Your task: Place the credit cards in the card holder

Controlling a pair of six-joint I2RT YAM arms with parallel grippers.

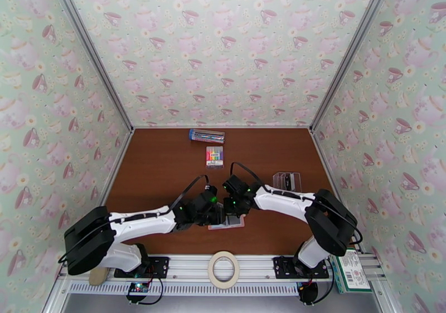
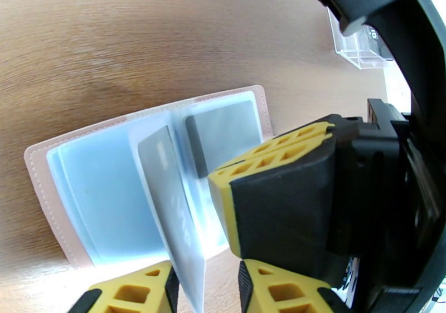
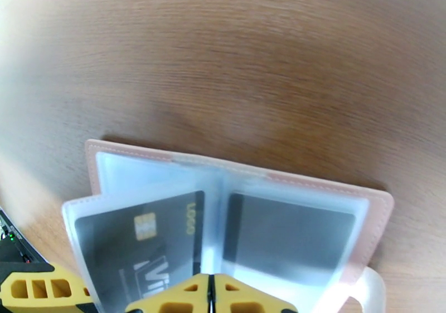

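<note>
**Holder open at near centre, both grippers at it**

The L gripper [image 2: 203, 289] is seen at the holder's near edge w/ a narrow gap. A clear leaf [image 2: 167, 197] is stood upright between its fingers, touching the left one; a firm pinch can't be confirmed. A dark card [image 3: 139, 247] w/ gold chip is carried in that leaf.

The holder [image 3: 380, 219] is laid open on the table [image 1: 156, 169], near centre, pink cover down, pockets up. A grey card [image 3: 290, 236] is seated in its right pocket.

Farther back, approx. in line w/ the holder, markers [image 1: 214, 155] are laid, w/ a pen box [image 1: 207, 136] beyond them by the far wall.

The R gripper [image 3: 212, 294] is held over the holder's middle fold, fingers pressed together, no gap seen. Whether sth. is pinched can't be told.

A clear box [image 1: 287, 181] is placed to the far right of the holder, well apart from it; its contents can't be made out.
</note>
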